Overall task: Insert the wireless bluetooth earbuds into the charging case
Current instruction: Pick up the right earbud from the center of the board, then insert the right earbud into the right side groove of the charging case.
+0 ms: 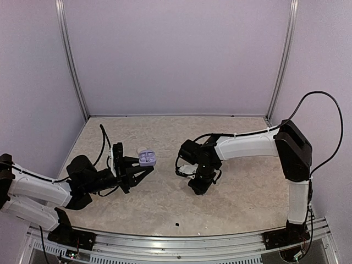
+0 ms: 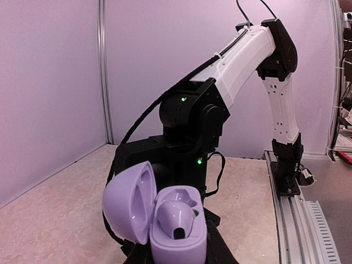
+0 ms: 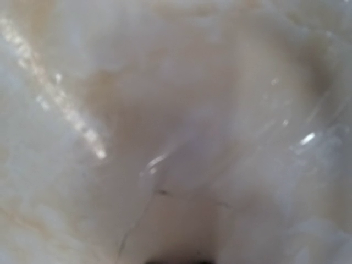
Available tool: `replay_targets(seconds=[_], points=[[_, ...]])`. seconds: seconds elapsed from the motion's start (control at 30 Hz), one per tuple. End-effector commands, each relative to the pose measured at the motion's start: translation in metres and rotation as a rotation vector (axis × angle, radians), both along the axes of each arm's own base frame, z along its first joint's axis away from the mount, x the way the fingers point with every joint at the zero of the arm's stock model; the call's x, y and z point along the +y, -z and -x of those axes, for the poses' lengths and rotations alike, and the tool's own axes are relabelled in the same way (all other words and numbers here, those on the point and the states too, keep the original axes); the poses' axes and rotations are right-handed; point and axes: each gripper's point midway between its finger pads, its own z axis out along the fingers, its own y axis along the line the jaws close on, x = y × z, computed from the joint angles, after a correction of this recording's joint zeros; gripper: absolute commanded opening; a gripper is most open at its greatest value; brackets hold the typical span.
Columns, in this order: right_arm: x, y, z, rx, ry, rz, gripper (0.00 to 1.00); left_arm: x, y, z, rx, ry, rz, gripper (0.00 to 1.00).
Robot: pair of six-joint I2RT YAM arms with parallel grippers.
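Earbud [image 2: 175,215] sitting in the open case [image 2: 181,242] that our left gripper [image 1: 142,165] pinches low in the left wrist frame looks light and slick, so we'd grab stems, while on the right gripper [image 1: 199,187] we can't tell the jaws.

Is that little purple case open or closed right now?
Open. The charging case has its lid swung aside in the left wrist view, and one earbud sits inside.

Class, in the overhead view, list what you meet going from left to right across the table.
Left arm's white link → lilac charging case → right arm's black wrist → right arm's white forearm → right arm's black elbow.
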Motion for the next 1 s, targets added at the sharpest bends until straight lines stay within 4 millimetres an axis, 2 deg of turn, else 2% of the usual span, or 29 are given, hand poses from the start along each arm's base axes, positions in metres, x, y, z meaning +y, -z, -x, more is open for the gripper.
replay_targets(seconds=[0.0,0.07,0.2,0.33,0.5,0.57,0.77,0.97], points=[[0.004,0.005,0.005,0.016,-0.019,0.007,0.16,0.006,-0.007,-0.003,-0.031,-0.026,0.021,0.03],[0.01,-0.004,0.001,-0.007,-0.015,-0.021,0.15,0.006,-0.006,-0.003,-0.031,-0.025,0.021,0.03],[0.03,-0.046,-0.015,-0.12,-0.011,-0.163,0.13,0.007,-0.008,-0.002,-0.064,-0.031,0.017,0.03],[0.048,-0.106,-0.028,-0.268,-0.031,-0.353,0.08,0.009,-0.013,-0.002,-0.077,-0.031,0.029,0.03],[0.059,-0.181,-0.027,-0.433,-0.112,-0.594,0.07,0.011,-0.022,0.003,-0.098,-0.001,0.063,0.03],[0.06,-0.211,-0.021,-0.489,-0.148,-0.696,0.07,0.011,-0.025,0.004,-0.106,0.011,0.074,0.03],[0.063,-0.292,0.019,-0.593,-0.327,-1.008,0.09,0.008,-0.035,0.007,-0.116,0.049,0.104,0.03],[0.064,-0.349,0.061,-0.639,-0.483,-1.224,0.1,0.004,-0.044,0.011,-0.129,0.09,0.12,0.03]])
